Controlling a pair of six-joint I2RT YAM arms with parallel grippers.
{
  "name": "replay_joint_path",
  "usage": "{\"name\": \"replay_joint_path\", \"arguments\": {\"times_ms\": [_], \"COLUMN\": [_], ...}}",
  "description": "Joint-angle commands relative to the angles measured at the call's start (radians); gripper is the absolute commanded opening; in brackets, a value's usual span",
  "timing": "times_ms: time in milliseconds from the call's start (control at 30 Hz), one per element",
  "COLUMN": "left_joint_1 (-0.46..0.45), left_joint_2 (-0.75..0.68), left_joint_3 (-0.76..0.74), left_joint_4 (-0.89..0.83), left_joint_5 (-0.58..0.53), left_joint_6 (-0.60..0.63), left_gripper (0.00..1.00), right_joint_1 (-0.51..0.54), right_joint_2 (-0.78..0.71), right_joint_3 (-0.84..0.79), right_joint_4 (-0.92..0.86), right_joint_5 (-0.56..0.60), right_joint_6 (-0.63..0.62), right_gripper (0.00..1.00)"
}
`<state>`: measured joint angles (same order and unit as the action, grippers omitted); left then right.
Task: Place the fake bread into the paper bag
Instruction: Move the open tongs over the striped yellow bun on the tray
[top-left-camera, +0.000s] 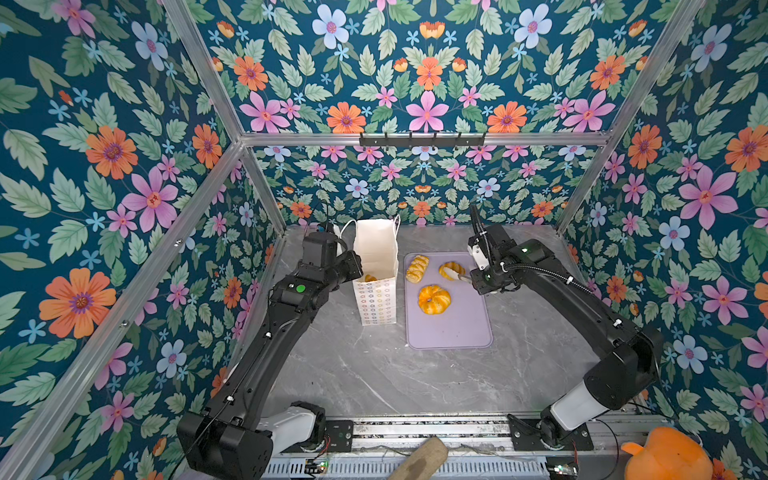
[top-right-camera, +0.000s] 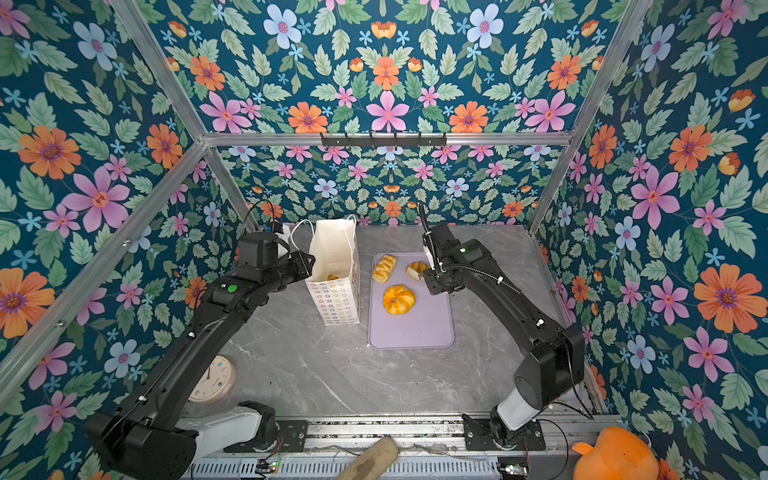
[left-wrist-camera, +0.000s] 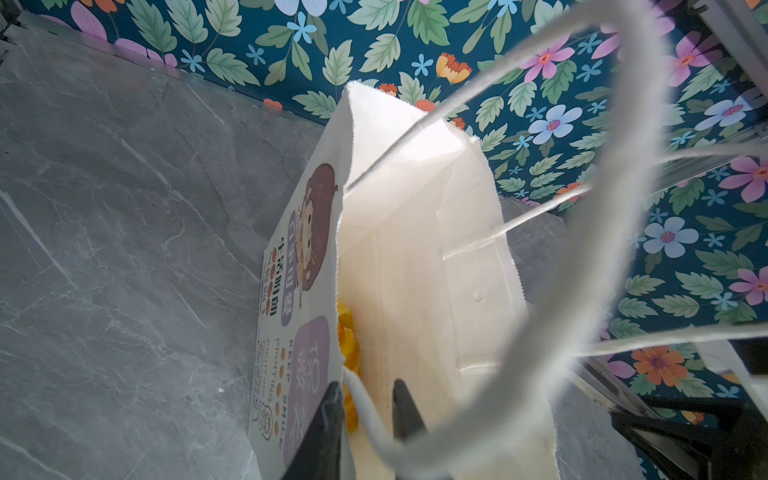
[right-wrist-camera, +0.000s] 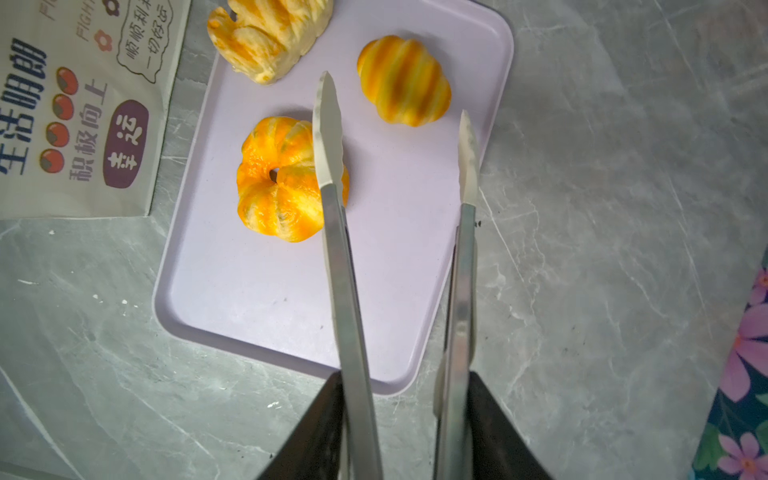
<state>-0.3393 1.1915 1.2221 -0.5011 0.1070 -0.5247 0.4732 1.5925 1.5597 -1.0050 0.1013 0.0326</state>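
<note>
The white paper bag (top-left-camera: 376, 299) (top-right-camera: 334, 299) stands upright left of the lilac tray (top-left-camera: 453, 328), with one fake bread (top-left-camera: 370, 278) (left-wrist-camera: 348, 345) inside. My left gripper (top-left-camera: 356, 266) (left-wrist-camera: 368, 411) is part open around the bag's left wall and cord handle, one finger outside and one inside. Three breads lie on the tray: a braided piece (top-left-camera: 417, 268) (right-wrist-camera: 270, 37), a striped roll (top-left-camera: 452, 269) (right-wrist-camera: 403, 81) and a ring bun (top-left-camera: 434, 299) (right-wrist-camera: 278, 183). My right gripper (top-left-camera: 478, 279) (right-wrist-camera: 405, 419) is shut on metal tongs (right-wrist-camera: 345, 291). Their tips stand apart and hold nothing, just short of the striped roll.
The bag's left cord handle (left-wrist-camera: 636, 208) loops close to the left wrist camera. A round clock (top-right-camera: 212, 380) lies on the grey marble tabletop under the left arm. An orange plush toy (top-left-camera: 665, 455) and a brown cylinder (top-left-camera: 419, 459) sit at the front rail. Floral walls enclose the table.
</note>
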Motion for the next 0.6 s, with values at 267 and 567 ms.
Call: {"name": "replay_joint_path", "arguments": {"times_ms": [267, 567], "left_joint_1": [0.0, 0.001], "left_joint_2": [0.004, 0.005], "left_joint_3": [0.007, 0.017], "left_joint_4": [0.009, -0.004], "left_joint_5": [0.022, 0.018], "left_joint_6": [-0.009, -0.004], "left_gripper": [0.23, 0.23], "right_joint_1": [-0.097, -0.148], "right_joint_2": [0.074, 0.124], "right_joint_3": [-0.006, -0.008], "right_joint_4": [0.126, 0.183], "right_joint_5": [-0.074, -0.093], "right_joint_6": [-0.371, -0.549], "right_gripper": [0.44, 0.43]}}
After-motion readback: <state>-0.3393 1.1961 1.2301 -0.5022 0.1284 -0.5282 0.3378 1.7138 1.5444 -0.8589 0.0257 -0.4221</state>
